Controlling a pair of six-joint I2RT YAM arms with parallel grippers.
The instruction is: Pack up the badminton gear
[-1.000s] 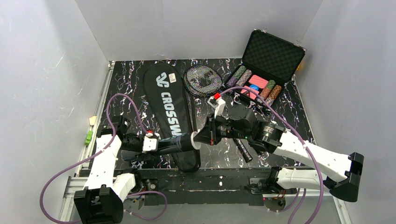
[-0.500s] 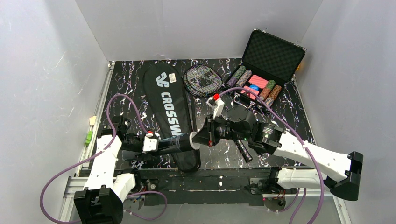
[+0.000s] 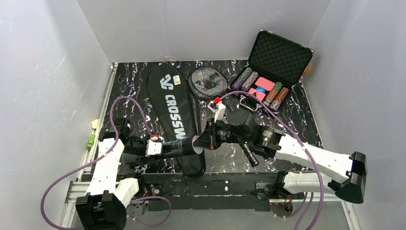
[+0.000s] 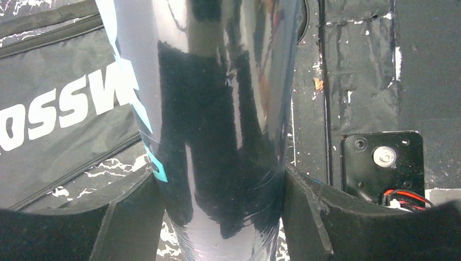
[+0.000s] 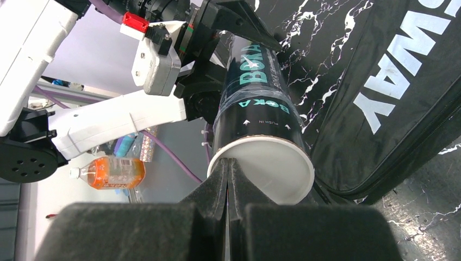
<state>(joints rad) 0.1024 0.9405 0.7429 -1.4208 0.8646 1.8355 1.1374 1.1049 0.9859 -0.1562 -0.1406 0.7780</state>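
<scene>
My left gripper [image 3: 165, 148] is shut on the tube [image 3: 181, 147], a dark glossy cylinder with teal print, and holds it level above the black CROSSWAY bag [image 3: 173, 112]. In the left wrist view the tube [image 4: 217, 125] fills the gap between both fingers [image 4: 122, 215]. The white lid [image 3: 197, 143] caps its right end. My right gripper [image 3: 201, 142] is shut, its tips touching the lid [image 5: 272, 171] near the rim. The gripper [image 5: 227, 166] holds nothing. Two racket heads [image 3: 207, 81] lie at the back; a handle [image 3: 249, 154] lies under my right arm. No shuttlecocks show.
An open black case [image 3: 274, 61] with coloured poker chips stands at the back right. The bag [image 5: 394, 103] lies lengthwise left of centre, under the tube. Grey walls close in three sides. An orange bottle [image 5: 108, 171] lies beyond the table's near edge.
My right arm has moved left, bringing its shut tips up against the lid. The tube in my left gripper has shifted slightly left.
</scene>
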